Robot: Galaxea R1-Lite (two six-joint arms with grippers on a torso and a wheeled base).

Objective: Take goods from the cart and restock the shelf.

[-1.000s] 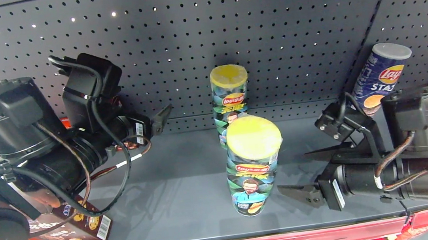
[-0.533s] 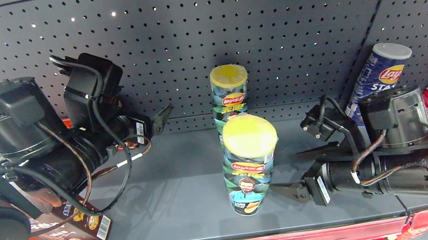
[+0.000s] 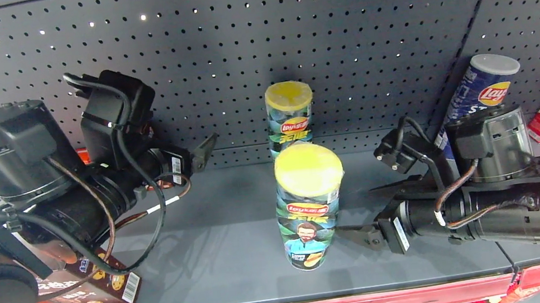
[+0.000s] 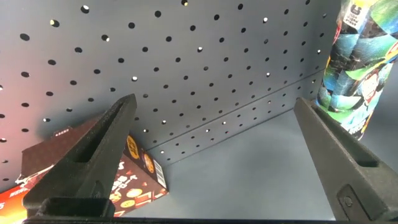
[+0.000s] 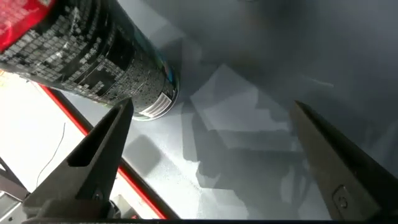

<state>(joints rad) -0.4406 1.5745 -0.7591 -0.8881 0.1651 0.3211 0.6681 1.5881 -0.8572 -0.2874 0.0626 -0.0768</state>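
Your right end effector [image 3: 356,211], centre right of frame, is hanging wide open, empty, beside the front can [image 3: 310,207]; be nudging low so it isn't tipping.

open: shelf floor [image 3: 219,237] left of front can [image 3: 310,202] | blocked: rear can [image 3: 290,114] behind it, blue can [image 3: 486,88] right-rear
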